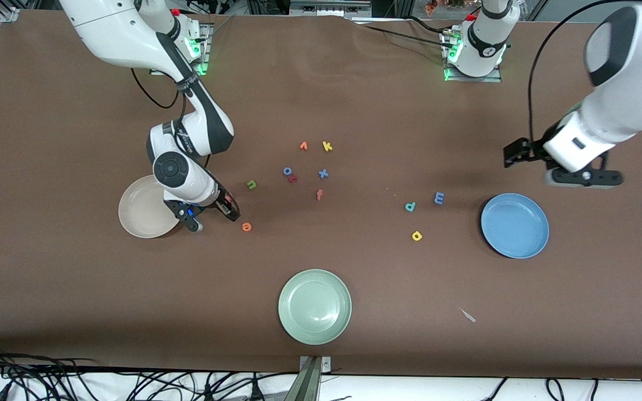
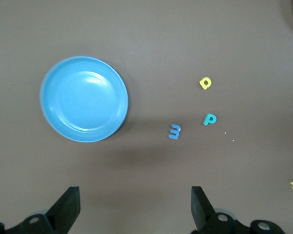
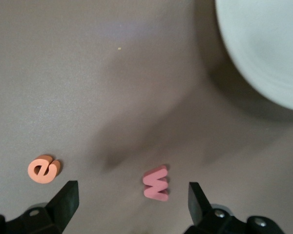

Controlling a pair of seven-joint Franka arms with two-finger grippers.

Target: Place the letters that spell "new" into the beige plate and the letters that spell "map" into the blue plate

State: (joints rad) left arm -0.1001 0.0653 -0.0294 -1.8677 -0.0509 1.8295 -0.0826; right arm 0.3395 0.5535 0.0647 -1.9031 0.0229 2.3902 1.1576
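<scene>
My right gripper [image 1: 214, 218] hangs low and open beside the beige plate [image 1: 141, 218], on its side toward the table's middle. The salmon-pink w [image 3: 156, 183] lies on the table between its fingers [image 3: 63, 202], untouched; the hand partly hides it in the front view. Just outside them lies the orange e [image 1: 247, 226] [image 3: 43, 169]. The green n [image 1: 251, 184] lies farther from the front camera than the e. My left gripper [image 1: 584, 179] [image 2: 136, 204] is open and empty, up over bare table by the blue plate [image 1: 515, 225] [image 2: 84, 99]. Blue m [image 1: 439, 198], teal p [image 1: 410, 207] and yellow a [image 1: 417, 236] lie beside that plate.
A pale green plate [image 1: 315, 306] sits near the front edge. Loose letters lie mid-table: orange v [image 1: 303, 146], yellow k [image 1: 327, 146], blue x [image 1: 323, 174], pink f [image 1: 319, 194], and a blue ring-shaped letter [image 1: 287, 171]. A white scrap [image 1: 468, 316] lies toward the front.
</scene>
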